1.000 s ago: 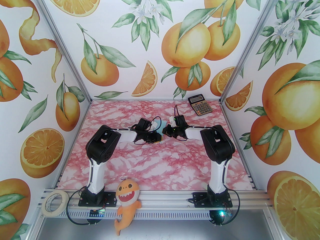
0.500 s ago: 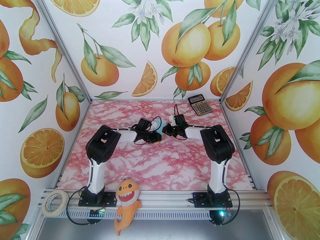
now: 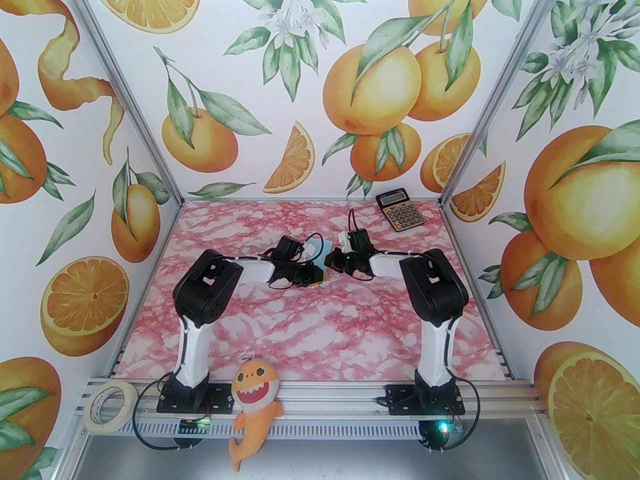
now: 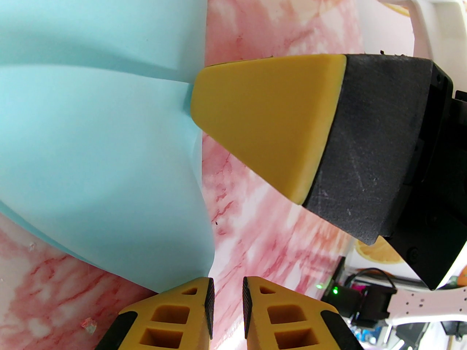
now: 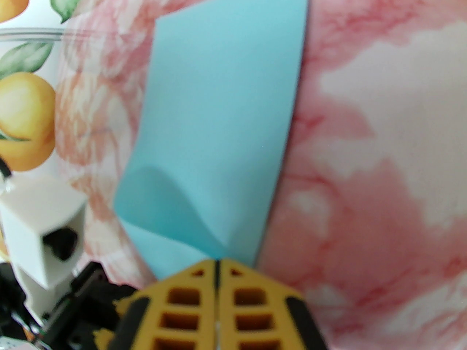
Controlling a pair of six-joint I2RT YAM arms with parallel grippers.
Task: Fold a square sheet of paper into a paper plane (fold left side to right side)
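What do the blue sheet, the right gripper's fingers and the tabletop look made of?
The square sheet of paper: thin matte paper, likely; it curls softly and buckles at the pinch.
The right gripper's fingers: yellow, smooth, faintly rubbery-looking tips on grainy black backing; plastic or rubber, unclear.
The tabletop: pink marble pattern, flat, probably printed.

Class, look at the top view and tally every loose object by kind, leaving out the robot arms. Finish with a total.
Light-blue paper sheet: 1
Calculator: 1
Orange plush toy: 1
Tape roll: 1
Total: 4
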